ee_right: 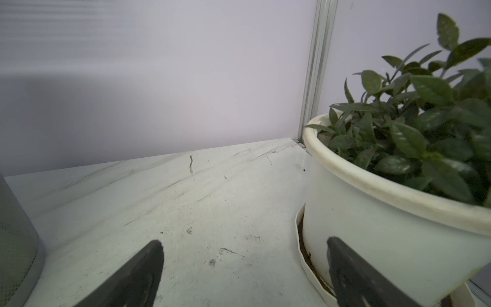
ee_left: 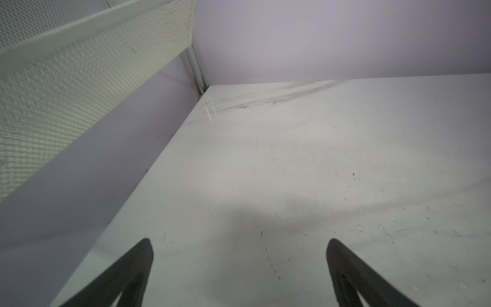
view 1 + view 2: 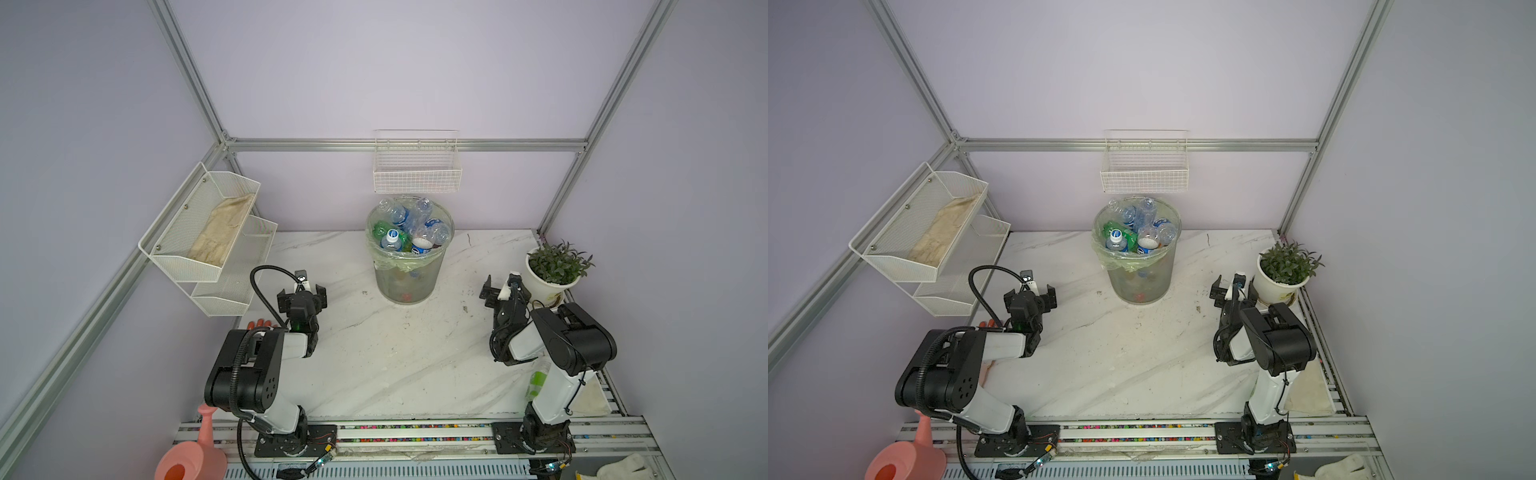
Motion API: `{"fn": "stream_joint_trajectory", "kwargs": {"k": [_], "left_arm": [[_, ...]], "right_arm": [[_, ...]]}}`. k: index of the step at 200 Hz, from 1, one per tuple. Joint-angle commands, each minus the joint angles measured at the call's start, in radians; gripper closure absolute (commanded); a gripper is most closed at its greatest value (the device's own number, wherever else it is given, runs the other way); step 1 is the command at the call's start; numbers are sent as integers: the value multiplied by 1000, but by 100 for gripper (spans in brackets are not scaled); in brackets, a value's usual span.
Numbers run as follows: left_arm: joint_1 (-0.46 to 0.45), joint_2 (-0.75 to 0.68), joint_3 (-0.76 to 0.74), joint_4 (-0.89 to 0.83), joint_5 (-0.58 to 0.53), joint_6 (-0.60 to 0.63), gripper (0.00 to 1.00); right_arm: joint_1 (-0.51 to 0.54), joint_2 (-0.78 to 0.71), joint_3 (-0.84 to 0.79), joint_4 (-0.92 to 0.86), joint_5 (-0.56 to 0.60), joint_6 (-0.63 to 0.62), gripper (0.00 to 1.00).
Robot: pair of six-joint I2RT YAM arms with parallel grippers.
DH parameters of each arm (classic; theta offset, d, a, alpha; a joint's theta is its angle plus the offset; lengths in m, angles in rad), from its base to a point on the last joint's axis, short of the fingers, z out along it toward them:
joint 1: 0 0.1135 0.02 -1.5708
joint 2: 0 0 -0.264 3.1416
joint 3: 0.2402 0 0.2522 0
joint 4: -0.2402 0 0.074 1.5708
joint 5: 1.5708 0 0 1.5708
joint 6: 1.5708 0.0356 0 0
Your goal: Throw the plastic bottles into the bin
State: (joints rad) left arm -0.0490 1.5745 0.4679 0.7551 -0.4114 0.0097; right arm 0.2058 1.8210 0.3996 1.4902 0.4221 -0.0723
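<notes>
The bin [image 3: 405,278] [image 3: 1140,282], grey mesh with a pale-green bag, stands at the back middle of the table. Several plastic bottles [image 3: 409,228] [image 3: 1138,228] are heaped in it up to the rim. In a top view another clear bottle with a green label [image 3: 538,380] lies beside the right arm, partly hidden by it. My left gripper [image 3: 302,291] [image 3: 1030,293] [image 2: 239,242] is open and empty over bare table, left of the bin. My right gripper [image 3: 506,289] [image 3: 1234,290] [image 1: 244,240] is open and empty between the bin's wall [image 1: 16,239] and the plant pot.
A white plant pot [image 3: 548,286] [image 1: 372,226] stands close beside the right gripper. White mesh shelves [image 3: 203,232] [image 2: 66,79] hang on the left wall, a wire basket [image 3: 417,174] above the bin. An orange-red thing [image 3: 259,324] lies behind the left arm. A pink watering can [image 3: 187,453] sits front left.
</notes>
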Motion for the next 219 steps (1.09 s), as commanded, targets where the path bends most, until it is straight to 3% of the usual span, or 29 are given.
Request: {"fn": "stream_joint_trajectory", "kwargs": {"k": [1, 13, 25, 65, 103, 126, 154, 177, 204, 219], "left_arm": [[3, -33, -1, 22, 81, -31, 0], [-4, -9, -108, 231, 118, -4, 0], [-46, 43, -192, 468, 72, 63, 0], [-42, 20, -153, 358, 52, 35, 0], [38, 1, -70, 157, 197, -28, 0], [46, 6, -76, 179, 206, -28, 0], [46, 2, -80, 179, 205, -27, 0], [44, 1, -87, 195, 199, -22, 0], [25, -2, -122, 261, 56, -50, 0], [19, 1, -152, 325, 44, -48, 0]], "right_arm": [[-30, -21, 41, -77, 22, 55, 3], [-35, -21, 44, -83, 17, 59, 3], [-36, -23, 42, -83, 17, 56, 3], [-36, -24, 41, -71, 18, 28, 3], [-6, -21, -58, 114, -71, -52, 2], [10, 0, -95, 221, -88, -84, 3], [10, -5, -65, 161, -94, -77, 3], [-15, -20, 11, -10, -91, -15, 3], [-85, -29, 68, -147, -153, 60, 3], [-87, -31, 67, -148, -154, 60, 3]]}}
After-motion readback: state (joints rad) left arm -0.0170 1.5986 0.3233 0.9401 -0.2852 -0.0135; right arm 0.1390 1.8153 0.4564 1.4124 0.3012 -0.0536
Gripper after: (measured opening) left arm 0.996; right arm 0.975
